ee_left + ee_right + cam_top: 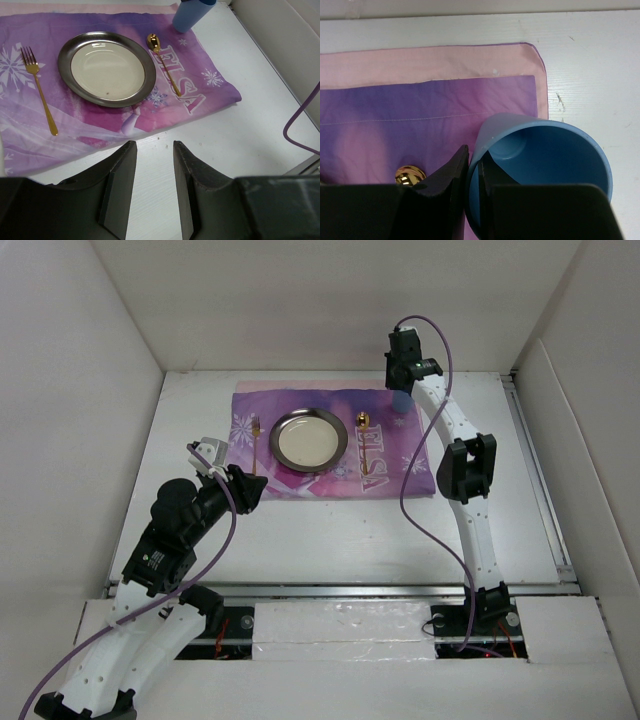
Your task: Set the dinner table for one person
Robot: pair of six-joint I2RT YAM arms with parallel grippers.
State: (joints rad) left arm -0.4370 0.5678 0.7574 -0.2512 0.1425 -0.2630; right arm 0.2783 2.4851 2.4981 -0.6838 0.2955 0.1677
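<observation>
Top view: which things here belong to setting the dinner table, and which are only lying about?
Belong to the job:
dinner table, Elsa mat, plate, gold fork, gold spoon, blue cup pinched in the right hand.

Only there:
purple cables, white walls around the table.
</observation>
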